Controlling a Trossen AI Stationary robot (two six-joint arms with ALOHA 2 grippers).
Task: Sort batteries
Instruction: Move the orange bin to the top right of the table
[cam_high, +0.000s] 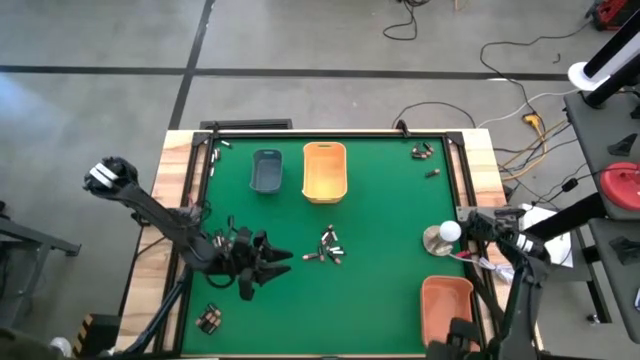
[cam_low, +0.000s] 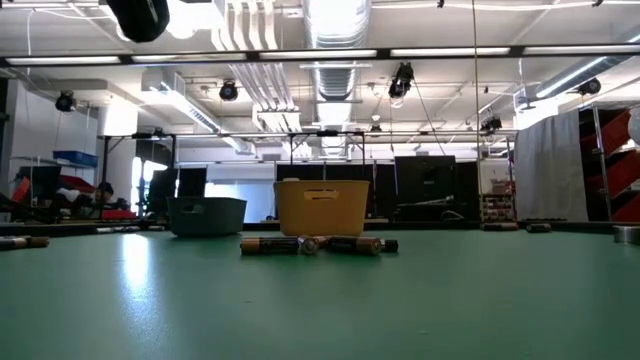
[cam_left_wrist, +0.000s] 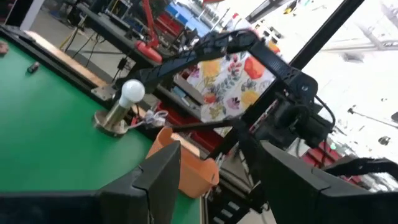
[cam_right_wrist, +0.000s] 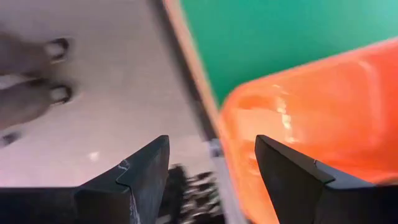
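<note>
**Op A:** Several batteries (cam_high: 329, 247) lie loose in a cluster mid-counter (cam_high: 380, 230), with strays near the far right corner (cam_high: 421, 151) and a few at the near left edge (cam_high: 209, 318). I'd say the sorting has barely begun.

**Op B:** Anything in the bins?

**Op A:** From overhead the grey-blue bin (cam_high: 267, 170), the yellow bin (cam_high: 324, 171) and the orange bin (cam_high: 446, 306) look empty to me.

**Op B:** Grippers?

**Op A:** My left gripper (cam_high: 262, 262) hovers just left of the cluster, fingers parted, holding nothing. My right gripper (cam_right_wrist: 211, 177) waits over the orange bin's corner at the counter's near right edge, spread wide and empty.
</note>
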